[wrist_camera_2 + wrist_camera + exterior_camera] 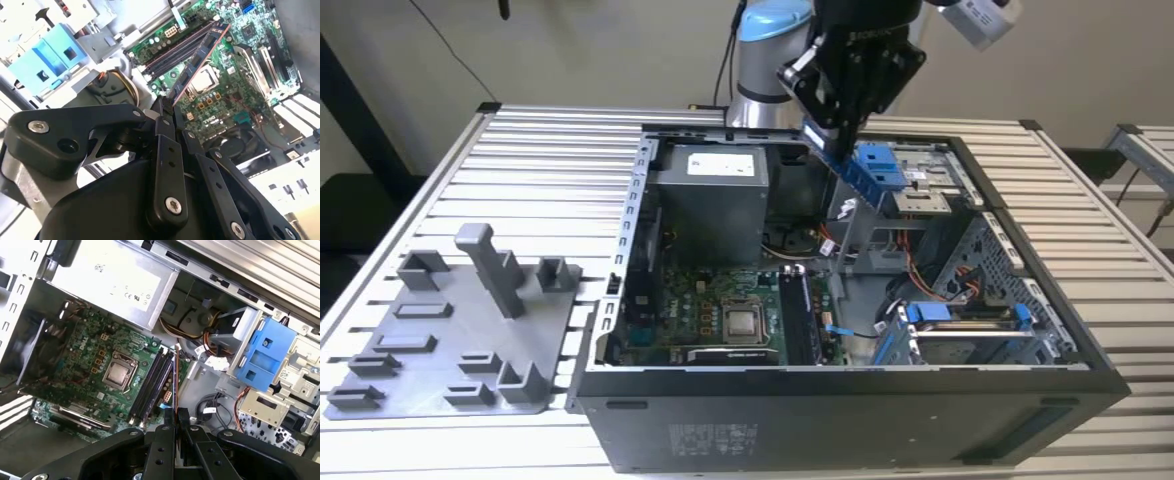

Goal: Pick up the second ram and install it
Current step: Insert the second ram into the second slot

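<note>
while your gripper (831, 122) hung over the open computer case (854, 410), its jaws were drawn narrow onto the second ram (841, 165), pinching the stick partway along so that it ran out past the tips on both sides and slanted down towards the inside of the case. in the second wrist view you could see the gripper (167, 107) with a finger pressed to each flat face of the second ram (200, 62), which reached away from the jaws over the green board (235, 100). its far end lay in line with the long memory slots (175, 50). in the first wrist view the gripper (175, 416) held the second ram (175, 375) edge-on, a thin line straight ahead of the jaws, and the memory slots (150, 385) ran just beside that line. the stick was not seated in any of them, and in the exterior view it hung well above the board. the processor socket (119, 374) sat further out to one side of the jaws, beyond the slots, and the grey power supply (115, 275) lay past the far end of the stick. a blue drive bracket (262, 352) stood on the opposite side of the jaws from the board. outside the case, well apart from the jaws, a grey fixture (454, 330) with upright posts lay on the slatted table (547, 130).
</note>
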Robot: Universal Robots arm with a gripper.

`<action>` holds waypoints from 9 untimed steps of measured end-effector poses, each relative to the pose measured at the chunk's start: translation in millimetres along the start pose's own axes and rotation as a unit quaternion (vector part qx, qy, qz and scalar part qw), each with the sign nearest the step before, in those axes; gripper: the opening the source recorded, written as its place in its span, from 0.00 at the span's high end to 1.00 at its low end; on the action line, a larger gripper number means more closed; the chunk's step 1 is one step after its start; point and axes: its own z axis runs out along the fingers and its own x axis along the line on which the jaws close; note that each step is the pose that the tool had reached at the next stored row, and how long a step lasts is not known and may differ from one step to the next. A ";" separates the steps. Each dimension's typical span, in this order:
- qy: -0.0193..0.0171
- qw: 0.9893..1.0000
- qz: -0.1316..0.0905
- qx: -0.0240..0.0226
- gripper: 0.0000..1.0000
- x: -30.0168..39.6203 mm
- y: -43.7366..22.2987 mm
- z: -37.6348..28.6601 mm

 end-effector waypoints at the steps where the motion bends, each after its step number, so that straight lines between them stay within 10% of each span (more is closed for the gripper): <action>1: 0.000 1.000 0.007 0.000 0.86 0.0 0.0 0.1; 9: 0.001 0.998 0.060 0.003 0.86 0.0 0.0 0.9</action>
